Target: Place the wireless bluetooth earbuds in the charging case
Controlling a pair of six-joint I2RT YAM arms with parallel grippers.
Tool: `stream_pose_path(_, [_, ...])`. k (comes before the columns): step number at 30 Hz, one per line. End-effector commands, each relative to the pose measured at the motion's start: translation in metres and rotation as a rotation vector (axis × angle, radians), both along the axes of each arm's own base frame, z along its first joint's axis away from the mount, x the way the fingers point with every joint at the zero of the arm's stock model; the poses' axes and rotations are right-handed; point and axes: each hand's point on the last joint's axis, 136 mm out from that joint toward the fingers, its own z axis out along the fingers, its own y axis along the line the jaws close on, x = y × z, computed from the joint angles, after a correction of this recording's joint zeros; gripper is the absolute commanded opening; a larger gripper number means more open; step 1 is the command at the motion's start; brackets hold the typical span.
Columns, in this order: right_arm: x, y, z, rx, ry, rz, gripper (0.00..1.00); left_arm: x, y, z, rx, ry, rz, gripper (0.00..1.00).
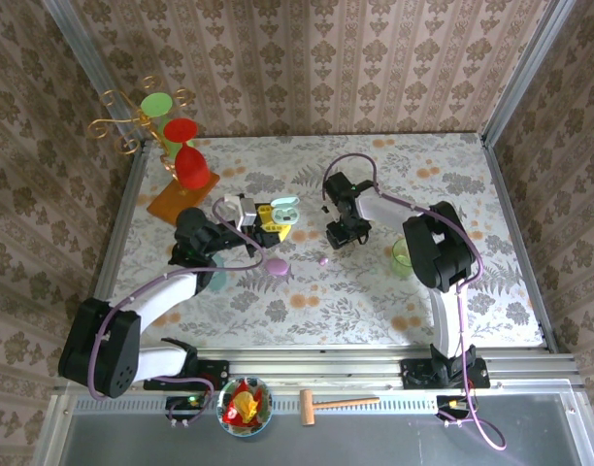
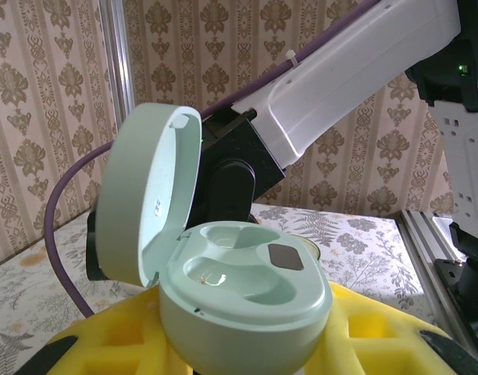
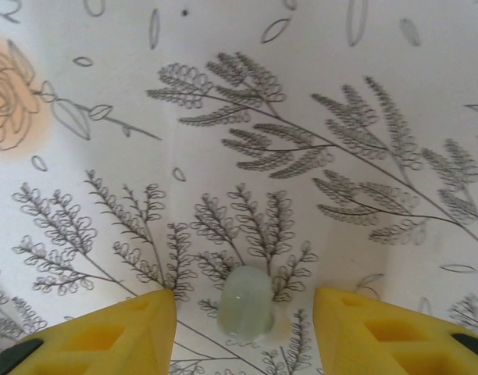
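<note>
Tiny, light, likely slippery, the pale earbud (image 3: 247, 305) sits between the right gripper's (image 3: 245, 295) parted fingers (image 3: 118, 337) — pinch its sides — left gripper (image 2: 239, 348) clamps the case (image 2: 247, 285).

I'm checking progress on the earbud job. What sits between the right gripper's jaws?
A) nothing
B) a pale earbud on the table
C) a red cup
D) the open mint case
B: the right wrist view shows a pale earbud resting on the patterned table between the open jaws of the right gripper, with a gap on each side.
</note>
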Motion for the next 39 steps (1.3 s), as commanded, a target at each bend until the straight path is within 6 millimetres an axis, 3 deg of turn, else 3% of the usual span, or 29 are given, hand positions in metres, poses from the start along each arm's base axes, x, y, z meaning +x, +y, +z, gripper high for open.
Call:
stream_pose_path(1, [0.011, -0.001, 0.031, -0.076, -0.139, -0.046, 0.5, -0.006, 0.004, 0.011, -0.013, -0.043, 0.0, 0.31])
stream_pose_path(15, [0.005, 0.002, 0.023, -0.294, -0.14, -0.022, 0.34, -0.021, 0.012, 0.033, -0.006, -0.114, 0.031, 0.31])
stream_pose_path(28, [0.004, 0.009, 0.012, -0.401, -0.127, -0.012, 0.32, -0.022, 0.013, 0.036, 0.001, -0.13, 0.032, 0.31])
stream_pose_path(39, [0.001, 0.003, 0.006, -0.453, -0.108, -0.008, 0.31, -0.021, 0.012, 0.036, 0.001, -0.128, 0.029, 0.31])
